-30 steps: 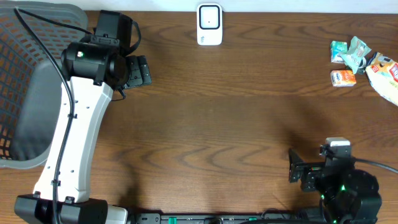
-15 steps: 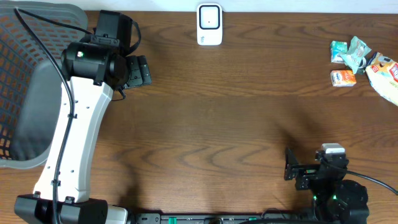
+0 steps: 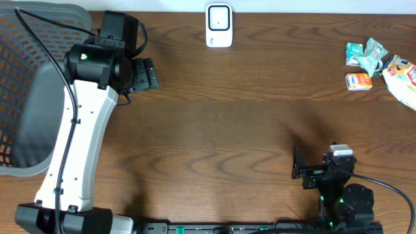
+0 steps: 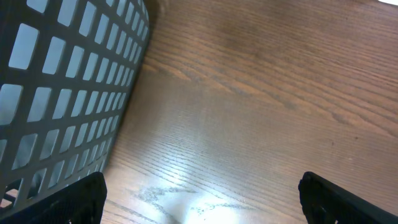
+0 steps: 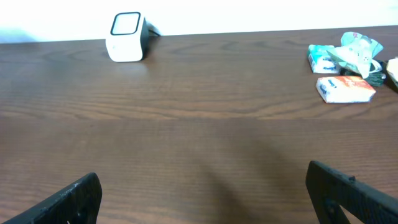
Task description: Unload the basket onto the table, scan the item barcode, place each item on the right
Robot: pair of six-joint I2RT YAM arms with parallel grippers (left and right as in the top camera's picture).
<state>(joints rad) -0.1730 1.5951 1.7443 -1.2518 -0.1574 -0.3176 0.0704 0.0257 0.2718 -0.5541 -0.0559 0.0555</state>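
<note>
Nothing is being held: the left gripper [image 3: 144, 74] is hanging wide beside the grey mesh basket [image 3: 26, 97], the white boxy scanner [image 3: 219, 26] is waiting centre-back, and the right gripper [image 3: 299, 170] is gaping empty. Next, reaching for the small wrapped packets [image 3: 367, 62] far right.

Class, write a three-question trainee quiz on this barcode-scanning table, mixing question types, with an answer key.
1. True or false: the right pincer holds a packet.
2. Which is nearest the left pincer? A) mesh basket B) snack packets
3. Fill in: the white scanner stands at the table's ____ edge in the overhead view.

Key: 1 false, both pincers are open and empty; 2 A; 3 far.
</note>
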